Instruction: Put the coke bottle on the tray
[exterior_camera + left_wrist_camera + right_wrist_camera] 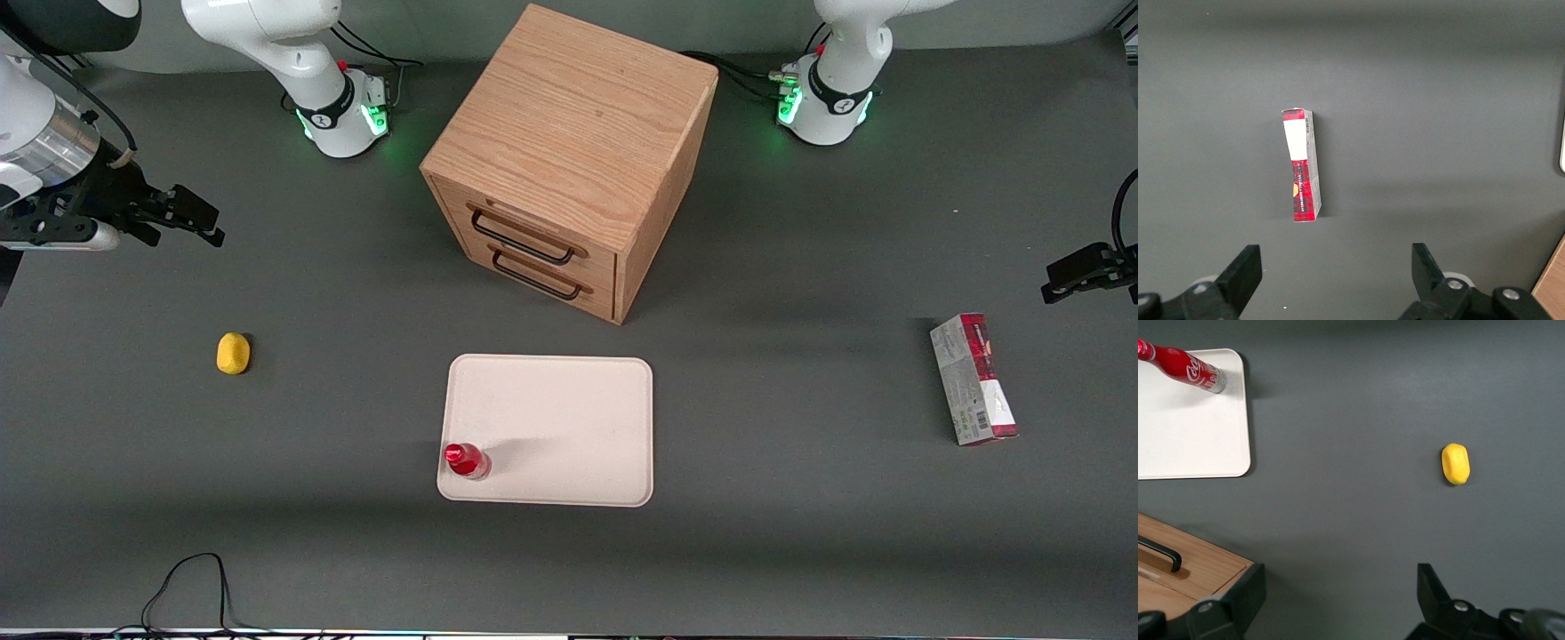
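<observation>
**Coke bottle on tray, gripper clear of it**

Going across the front view from the working arm's end: the gripper (182, 218) hangs high over bare table, well apart from everything, fingers spread w/ nothing between them; the wrist view shows the same wide gap. Next, a yellow oval lump (233, 353) lies alone on the table, nearer the front camera than the gripper. Then the tray (569, 391), in front of the wooden drawer cabinet (569, 151). The coke bottle (467, 461) stands upright on the tray, at the corner nearest the front camera on the working arm's side, just inside the rim. Last, a red-and-grey carton (973, 380) lies toward the parked arm's end.

Judgement: task looks essentially done; the step in hand is retreat/park. To do it well: keep the arm high and away from the tray, no sweep over the bottle – it's tall, narrow, close to the rim, so a light knock could tip it off. No re-grip needed unless it wobbles.
</observation>
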Tool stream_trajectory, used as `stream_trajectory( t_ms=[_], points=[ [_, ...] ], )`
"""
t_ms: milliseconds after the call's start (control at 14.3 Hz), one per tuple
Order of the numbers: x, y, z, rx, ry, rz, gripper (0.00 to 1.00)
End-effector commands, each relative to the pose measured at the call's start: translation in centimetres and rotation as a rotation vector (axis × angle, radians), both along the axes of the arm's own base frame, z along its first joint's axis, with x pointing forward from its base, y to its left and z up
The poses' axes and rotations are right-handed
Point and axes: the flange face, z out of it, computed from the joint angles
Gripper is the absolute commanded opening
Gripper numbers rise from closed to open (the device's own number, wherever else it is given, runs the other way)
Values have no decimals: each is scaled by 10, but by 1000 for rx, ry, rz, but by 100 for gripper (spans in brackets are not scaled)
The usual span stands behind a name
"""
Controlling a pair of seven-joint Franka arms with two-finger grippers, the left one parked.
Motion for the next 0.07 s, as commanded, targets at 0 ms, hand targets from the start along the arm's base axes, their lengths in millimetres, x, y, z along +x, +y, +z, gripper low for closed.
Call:
stream_trajectory(
  t_ms=[0],
  points=[
    [6,0,12,-21,29,19,100]
  ],
)
